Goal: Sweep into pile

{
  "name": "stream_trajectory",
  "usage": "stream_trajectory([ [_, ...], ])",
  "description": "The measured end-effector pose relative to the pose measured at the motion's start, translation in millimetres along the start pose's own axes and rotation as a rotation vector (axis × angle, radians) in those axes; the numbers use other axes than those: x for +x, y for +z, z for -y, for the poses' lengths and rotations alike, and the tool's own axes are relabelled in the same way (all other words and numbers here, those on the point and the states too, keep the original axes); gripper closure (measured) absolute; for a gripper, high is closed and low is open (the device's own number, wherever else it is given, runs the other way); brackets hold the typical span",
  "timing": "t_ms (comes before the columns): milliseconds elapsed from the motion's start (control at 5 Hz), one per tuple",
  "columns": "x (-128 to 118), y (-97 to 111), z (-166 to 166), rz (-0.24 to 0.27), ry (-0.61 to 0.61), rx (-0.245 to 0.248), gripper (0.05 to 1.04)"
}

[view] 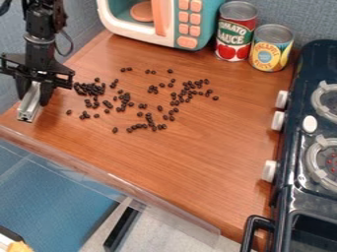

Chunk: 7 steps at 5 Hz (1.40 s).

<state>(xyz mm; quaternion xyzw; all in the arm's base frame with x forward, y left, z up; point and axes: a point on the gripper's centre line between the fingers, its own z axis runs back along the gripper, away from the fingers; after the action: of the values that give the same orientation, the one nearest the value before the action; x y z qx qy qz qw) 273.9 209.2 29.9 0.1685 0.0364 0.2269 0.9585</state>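
In the camera view, the gripper [34,89] at left was closed around a metal bar [28,107], whose narrow end could let beans [125,97] slip past.

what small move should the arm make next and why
Probably carry the metal bar in the gripper to the right side of the dark beans: their densest clump lies nearest the gripper, stragglers spread rightward, so sweeping left might gather them.

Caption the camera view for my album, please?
Dark beans lie scattered on the wooden counter, not yet in one pile.
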Motion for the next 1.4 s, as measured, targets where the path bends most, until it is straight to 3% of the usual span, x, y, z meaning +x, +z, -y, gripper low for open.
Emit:
stream_trajectory([
  [1400,1,-8,32,0.092,0.03,-0.09,0.697],
])
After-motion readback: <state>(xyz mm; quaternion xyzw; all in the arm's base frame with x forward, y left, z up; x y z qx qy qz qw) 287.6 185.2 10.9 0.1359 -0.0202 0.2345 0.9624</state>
